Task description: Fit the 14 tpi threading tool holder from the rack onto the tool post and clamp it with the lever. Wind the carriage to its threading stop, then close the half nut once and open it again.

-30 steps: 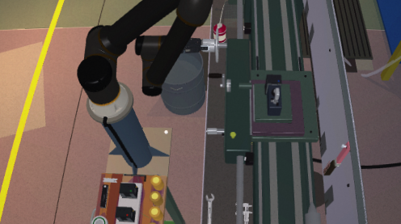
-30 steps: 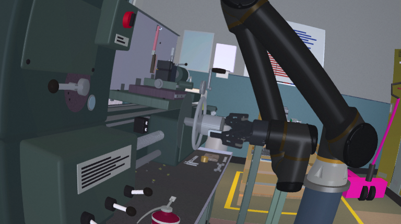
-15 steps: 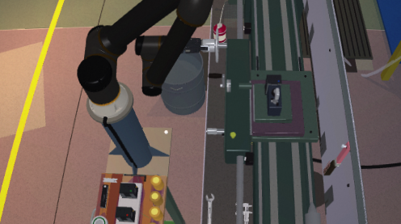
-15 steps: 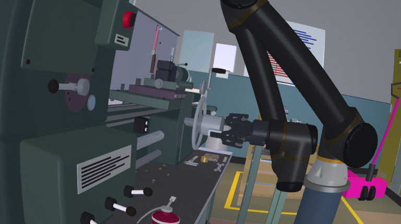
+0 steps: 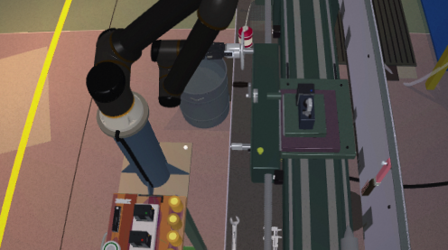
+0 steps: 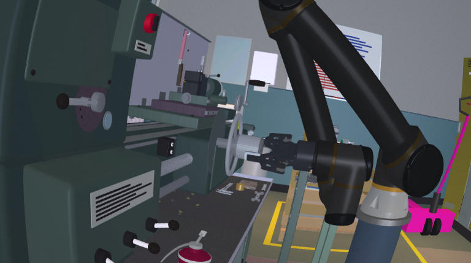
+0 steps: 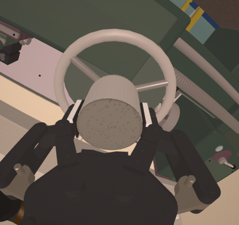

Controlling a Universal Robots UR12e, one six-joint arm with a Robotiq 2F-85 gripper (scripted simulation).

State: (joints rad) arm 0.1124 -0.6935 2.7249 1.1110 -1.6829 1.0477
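Note:
The carriage handwheel [image 7: 113, 76] is a pale ring with spokes on the front of the green apron, and its thick knurled hub knob [image 7: 110, 113] sticks out toward me. From the side the wheel [image 6: 232, 149] stands edge-on with the knob [image 6: 248, 145] pointing at the arm. The dark tool holder [image 5: 307, 108] sits on the tool post on top of the carriage [image 5: 309, 119]. My gripper [image 7: 110, 117] reaches in level from the aisle side [image 5: 226, 51] and is clamped around the handwheel's hub knob.
Behind the carriage runs the grey splash panel [image 5: 375, 119] with a pink-handled tool [image 5: 383, 168]. A grey bin [image 5: 205, 96] stands under my arm. A red oil can [image 5: 245, 35] sits by the wheel. A wrench [image 5: 234, 229] lies on the chip tray.

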